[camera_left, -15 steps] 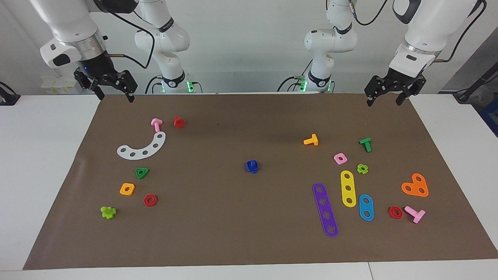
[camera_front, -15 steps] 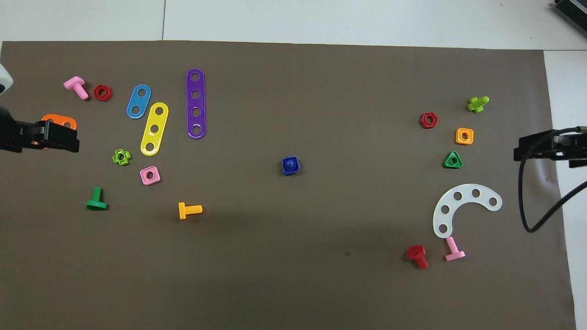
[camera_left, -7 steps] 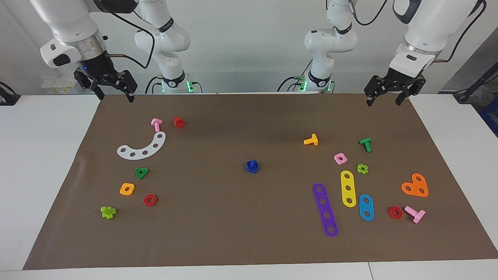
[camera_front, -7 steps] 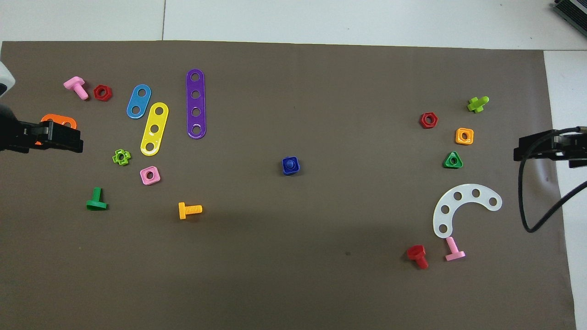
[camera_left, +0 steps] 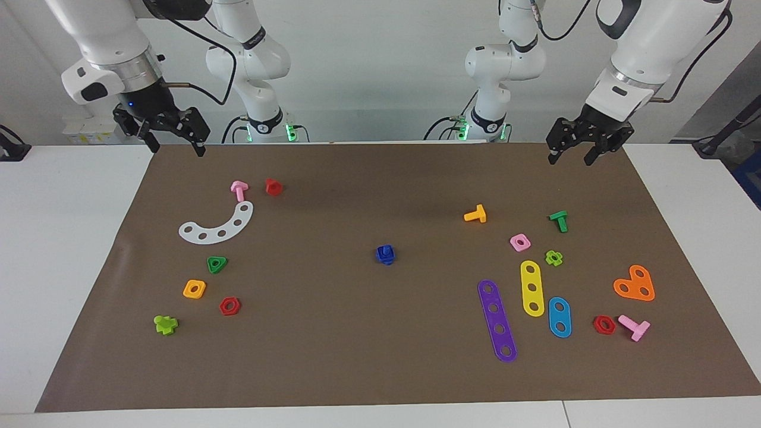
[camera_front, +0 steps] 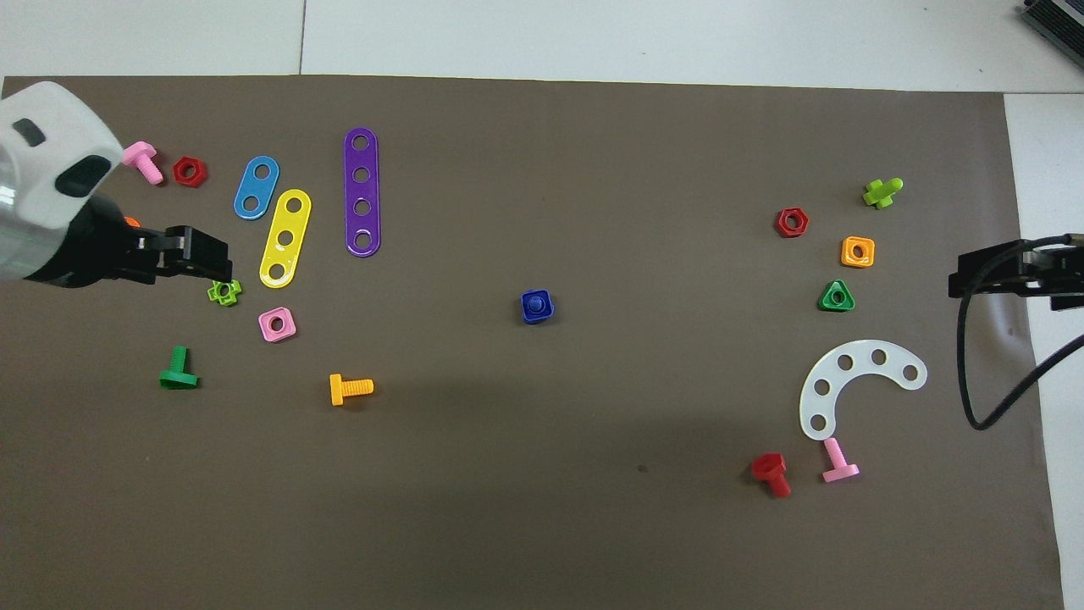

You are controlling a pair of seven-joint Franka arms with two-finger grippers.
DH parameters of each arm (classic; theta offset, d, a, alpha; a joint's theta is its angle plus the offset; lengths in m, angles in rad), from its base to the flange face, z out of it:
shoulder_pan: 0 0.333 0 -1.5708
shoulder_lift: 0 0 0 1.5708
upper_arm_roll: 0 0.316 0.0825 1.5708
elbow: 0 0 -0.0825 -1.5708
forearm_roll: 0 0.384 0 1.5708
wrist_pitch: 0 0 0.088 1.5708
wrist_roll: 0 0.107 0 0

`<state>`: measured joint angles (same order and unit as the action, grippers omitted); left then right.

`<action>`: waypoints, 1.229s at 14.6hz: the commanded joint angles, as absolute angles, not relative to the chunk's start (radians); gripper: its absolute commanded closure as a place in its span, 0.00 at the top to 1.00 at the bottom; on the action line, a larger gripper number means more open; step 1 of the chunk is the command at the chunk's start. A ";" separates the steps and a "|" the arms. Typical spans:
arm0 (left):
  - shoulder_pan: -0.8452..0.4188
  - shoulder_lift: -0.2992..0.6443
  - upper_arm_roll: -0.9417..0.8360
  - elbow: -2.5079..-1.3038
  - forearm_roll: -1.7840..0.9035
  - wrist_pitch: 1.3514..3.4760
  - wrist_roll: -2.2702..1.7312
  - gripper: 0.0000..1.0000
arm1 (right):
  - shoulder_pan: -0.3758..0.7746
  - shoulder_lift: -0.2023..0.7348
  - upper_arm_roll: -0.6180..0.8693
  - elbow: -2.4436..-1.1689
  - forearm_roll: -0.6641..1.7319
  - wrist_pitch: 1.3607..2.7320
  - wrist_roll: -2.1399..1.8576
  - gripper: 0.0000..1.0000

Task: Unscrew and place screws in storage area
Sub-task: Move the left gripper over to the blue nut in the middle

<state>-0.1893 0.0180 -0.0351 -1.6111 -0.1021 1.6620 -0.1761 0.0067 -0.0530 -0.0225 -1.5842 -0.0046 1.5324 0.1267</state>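
The left gripper (camera_left: 569, 159) hangs in the air in the upper corner of the facing view at the left arm's end, above the top edge of the brown mat (camera_left: 380, 368). Its fingers are spread wide and hold nothing. In the overhead view it shows at mid-height by the frame's edge, partly covering a green cross-shaped nut (camera_front: 223, 291). It is well above that nut, not touching it. The right gripper (camera_left: 177, 150) waits in the other upper corner of the facing view, also wide and empty.

The blue bolt (camera_left: 386, 254) sits at the very middle of the frame in both views, alone on bare mat and well apart from every other piece. It stands upright with a blue square nut (camera_front: 537, 307) around it, and the two look threaded together. That would explain why it stands in the open middle, where both arms can reach it: one to hold the nut, one to turn the bolt. Neither has begun.

There is no box, tray or bin on the desk (camera_left: 71, 249). The storage area is unmarked. Loose parts lie in a cluster at each end of the mat: bolts, nuts and strips near the left arm's end, and a white curved strip (camera_left: 217, 224) with more nuts near the right arm's. Either cluster may be the storage spot, but I cannot tell which.
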 commanded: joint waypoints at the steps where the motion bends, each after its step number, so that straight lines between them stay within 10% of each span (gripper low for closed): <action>1: -0.296 0.072 -0.020 -1.623 -0.109 1.745 -0.297 0.80 | 0.003 -0.074 -0.015 -1.608 -0.017 1.534 0.121 1.00; 7: -0.439 0.204 -0.020 -1.623 -0.080 1.943 -0.468 1.00 | 0.002 -0.074 -0.015 -1.608 -0.017 1.534 0.121 1.00; 18: -0.603 0.462 -0.017 -1.600 -0.038 2.187 -0.494 1.00 | 0.002 -0.074 -0.015 -1.608 -0.017 1.534 0.121 1.00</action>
<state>-0.5838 0.4437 -0.0355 -1.6161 -0.0641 2.1725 -0.4762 0.0067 -0.0530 -0.0225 -1.5843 -0.0046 1.5324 0.1267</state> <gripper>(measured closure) 0.000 0.000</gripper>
